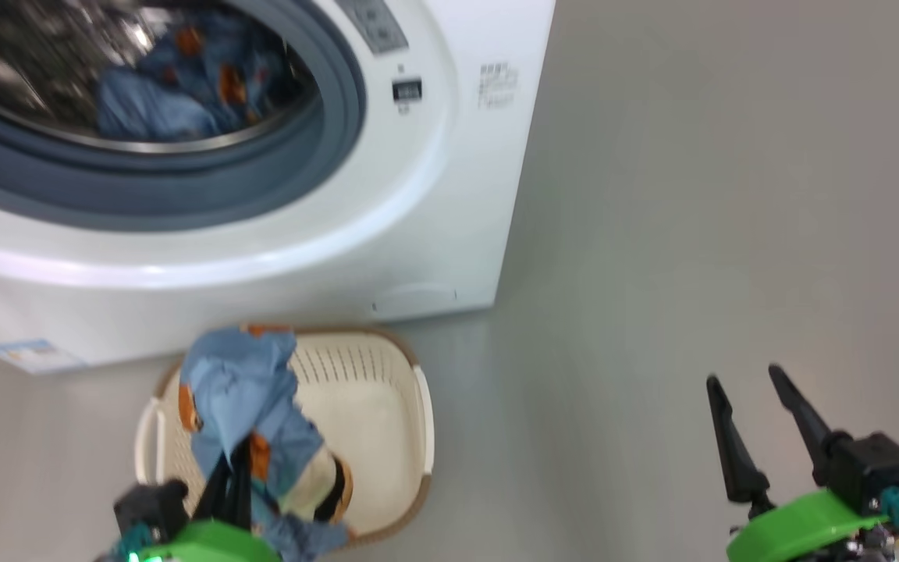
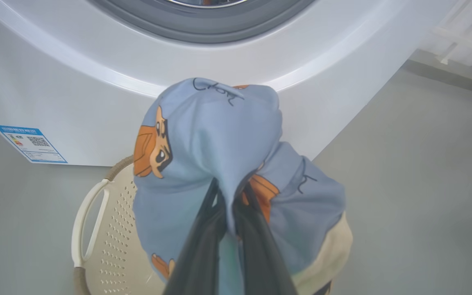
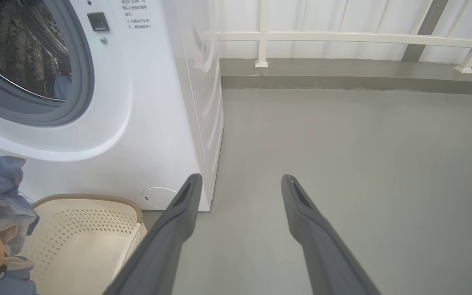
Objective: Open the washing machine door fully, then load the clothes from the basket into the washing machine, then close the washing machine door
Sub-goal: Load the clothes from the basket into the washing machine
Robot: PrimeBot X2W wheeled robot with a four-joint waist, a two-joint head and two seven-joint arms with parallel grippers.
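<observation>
The washing machine (image 1: 434, 195) stands with its round opening uncovered, and some light blue clothes (image 1: 184, 86) lie inside the steel drum. Its door is out of view. On the floor in front sits the cream basket (image 1: 375, 406). Above the basket's left half, my left gripper (image 1: 237, 459) is shut on a bundle of blue and cream clothes (image 1: 239, 390) that hangs off its fingers. In the left wrist view the clothes (image 2: 219, 135) drape over my left gripper (image 2: 228, 196), facing the washing machine (image 2: 96, 82). My right gripper (image 1: 742, 375) is open over bare floor, well to the right; it holds nothing (image 3: 241, 178).
Grey floor (image 1: 691, 195) stretches to the right of the machine. A white railing (image 3: 342, 37) on a low kerb runs along the back in the right wrist view. A blue label sticker (image 2: 31, 143) marks the machine's lower front corner.
</observation>
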